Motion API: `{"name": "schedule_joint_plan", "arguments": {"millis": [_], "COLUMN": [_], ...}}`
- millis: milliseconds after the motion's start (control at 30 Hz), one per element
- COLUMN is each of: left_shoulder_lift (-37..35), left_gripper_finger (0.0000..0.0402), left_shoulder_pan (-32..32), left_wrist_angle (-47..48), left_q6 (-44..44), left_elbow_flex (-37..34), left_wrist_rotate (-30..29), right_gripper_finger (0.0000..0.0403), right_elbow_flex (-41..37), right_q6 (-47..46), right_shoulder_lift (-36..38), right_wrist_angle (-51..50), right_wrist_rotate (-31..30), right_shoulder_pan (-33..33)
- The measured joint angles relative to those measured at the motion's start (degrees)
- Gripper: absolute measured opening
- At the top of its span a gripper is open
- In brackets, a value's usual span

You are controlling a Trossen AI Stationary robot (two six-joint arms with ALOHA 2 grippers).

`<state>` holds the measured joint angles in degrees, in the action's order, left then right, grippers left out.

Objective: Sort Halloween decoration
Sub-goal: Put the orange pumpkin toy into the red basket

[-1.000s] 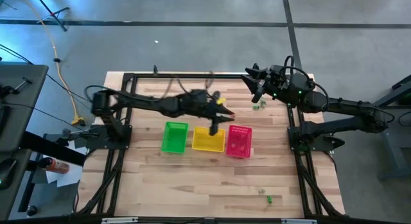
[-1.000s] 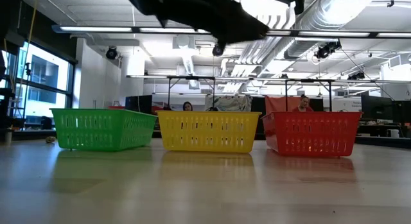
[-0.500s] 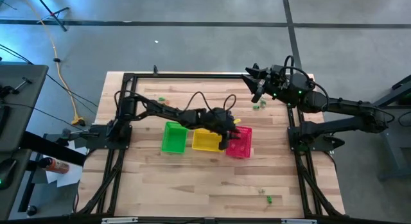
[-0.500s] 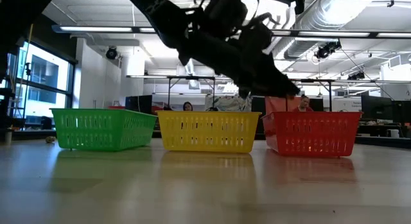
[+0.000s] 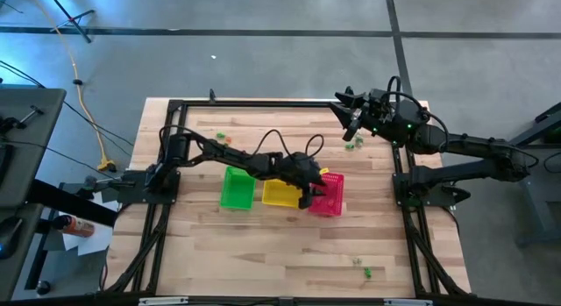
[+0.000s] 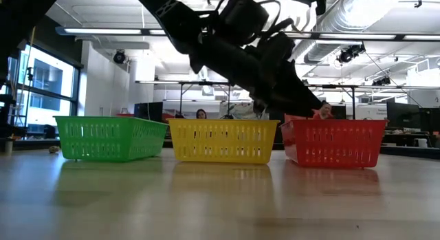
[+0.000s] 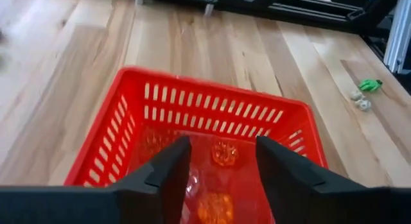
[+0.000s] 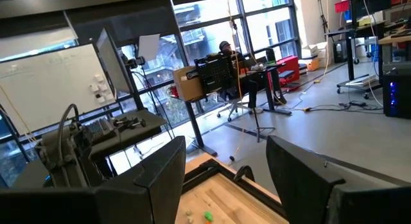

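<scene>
Three small baskets stand in a row mid-table: green [image 5: 237,188], yellow [image 5: 280,193] and pink-red [image 5: 332,199]. My left gripper [image 5: 313,193] hangs open over the pink-red basket [image 7: 128,128] and holds nothing. Below its fingers, orange trinkets [image 7: 225,152] lie on that basket's floor. Loose trinkets rest on the table: a green one [image 7: 370,85] with pale ones [image 7: 358,99] beside it, and a green one [image 5: 366,272] near the near edge. My right gripper [image 5: 351,115] is open and raised at the far right corner, above a green trinket [image 5: 353,145].
The black frame rails [image 5: 263,103] run along the table's far, left and right sides. A few more trinkets [image 5: 222,135] lie near the far left. Bare wood [image 5: 263,253] stretches on the near side of the baskets. In the low view, a room with desks lies beyond the table.
My left arm has swung toward the table's right and near edges, from above the yellow basket's far side to over the pink-red basket, and has come down toward it. My right arm has kept still.
</scene>
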<state>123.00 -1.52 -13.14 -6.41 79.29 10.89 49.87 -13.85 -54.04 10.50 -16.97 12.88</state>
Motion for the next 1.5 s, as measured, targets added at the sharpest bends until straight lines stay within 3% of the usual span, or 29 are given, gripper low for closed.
{"name": "schedule_joint_plan", "arguments": {"millis": [167,500,733,1000,1200,1500], "left_shoulder_lift": [-2.7,-22.9,-39.7,-53.6,-58.1,-58.4], "left_gripper_finger": [0.0193,0.0196,0.0196,0.0195,0.0195,0.0195], "left_shoulder_pan": [-1.4,-13.2,-18.0,-16.3,-15.2,-15.3], "left_wrist_angle": [4.2,19.7,17.0,11.9,-0.5,-2.2], "left_q6": [-0.5,6.0,4.0,0.5,-2.4,-1.3], "left_elbow_flex": [0.0,0.0,-4.2,-20.5,-30.2,-31.0], "left_wrist_rotate": [0.1,-1.5,-1.5,-6.5,-7.4,-7.8], "right_gripper_finger": [0.0212,0.0212,0.0212,0.0212,0.0212,0.0212], "right_elbow_flex": [0.0,0.0,0.0,0.0,0.0,0.0], "right_q6": [0.8,0.9,1.4,2.1,2.4,2.2], "right_shoulder_lift": [0.0,0.5,0.6,0.6,0.6,0.6], "right_wrist_angle": [0.0,0.5,-0.1,-0.4,-0.4,-0.4], "right_wrist_rotate": [0.0,0.0,0.0,0.0,0.0,0.0], "right_shoulder_pan": [0.0,0.0,0.0,0.0,0.0,0.0]}}
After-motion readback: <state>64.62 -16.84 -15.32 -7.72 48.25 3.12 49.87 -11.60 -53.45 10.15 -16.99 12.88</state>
